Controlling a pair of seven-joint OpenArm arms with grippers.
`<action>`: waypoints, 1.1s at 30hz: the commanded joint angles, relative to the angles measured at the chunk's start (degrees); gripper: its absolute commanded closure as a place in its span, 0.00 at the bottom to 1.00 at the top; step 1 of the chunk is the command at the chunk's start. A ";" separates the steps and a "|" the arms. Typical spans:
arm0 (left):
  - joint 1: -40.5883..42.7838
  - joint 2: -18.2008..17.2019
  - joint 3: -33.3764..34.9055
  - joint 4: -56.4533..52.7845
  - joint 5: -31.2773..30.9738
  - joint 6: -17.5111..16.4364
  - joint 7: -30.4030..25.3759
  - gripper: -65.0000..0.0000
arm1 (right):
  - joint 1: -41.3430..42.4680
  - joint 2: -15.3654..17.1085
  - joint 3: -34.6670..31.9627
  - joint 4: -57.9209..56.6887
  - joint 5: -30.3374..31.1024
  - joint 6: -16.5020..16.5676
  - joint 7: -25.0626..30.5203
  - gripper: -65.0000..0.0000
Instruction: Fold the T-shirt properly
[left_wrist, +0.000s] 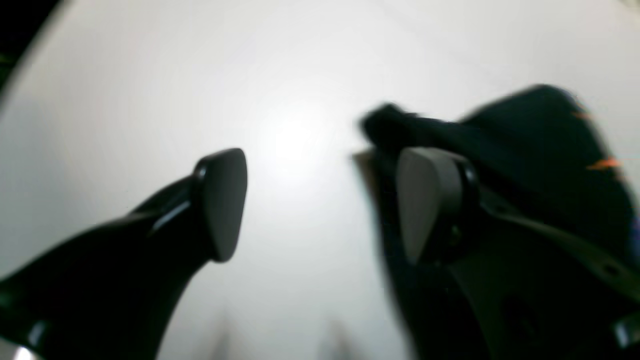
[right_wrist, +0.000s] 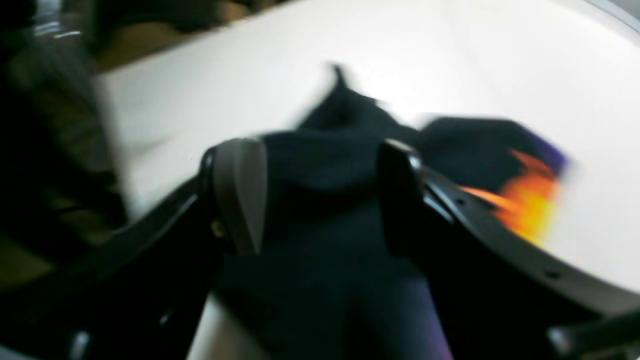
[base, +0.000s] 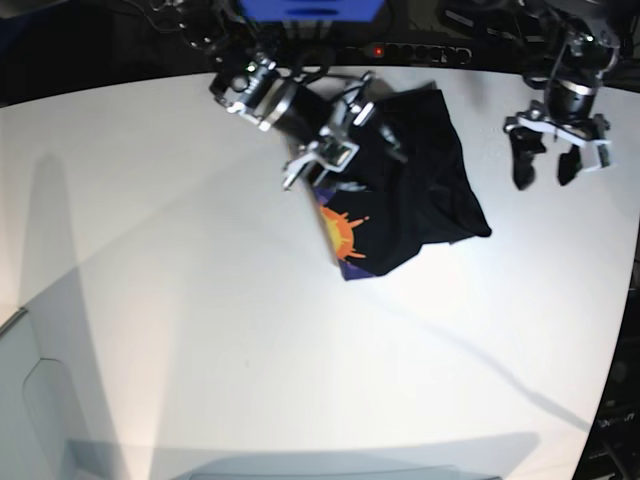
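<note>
The black T-shirt (base: 430, 190) lies crumpled at the back of the white table (base: 200, 330), its orange sun print (base: 343, 235) facing up at the near left corner. My right gripper (base: 345, 150) hovers over the shirt's left part. In the blurred right wrist view its jaws (right_wrist: 320, 195) stand open, with black cloth (right_wrist: 475, 145) beneath and beyond them and the print (right_wrist: 530, 205) to the right. My left gripper (base: 545, 172) hangs open to the right of the shirt, apart from it. Bare table shows between its fingers (left_wrist: 325, 200), with the shirt (left_wrist: 540, 135) behind the right finger.
A black power strip (base: 410, 50) and cables run along the table's back edge. A blue block (base: 310, 8) sits at the top centre. The table's curved edge drops off at the right (base: 625, 300), with dark surroundings beyond.
</note>
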 joint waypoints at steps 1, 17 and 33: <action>0.54 0.51 0.82 0.82 -0.75 -0.05 0.32 0.30 | 0.32 -0.47 1.34 1.19 0.55 0.22 1.85 0.45; 3.18 2.09 15.41 0.64 -0.04 -0.05 3.31 0.31 | 0.06 -2.05 9.78 0.92 0.55 0.22 1.76 0.45; 4.05 0.77 17.88 0.38 -0.04 -0.05 3.31 0.81 | 0.32 -2.05 9.78 0.92 0.55 0.22 1.76 0.45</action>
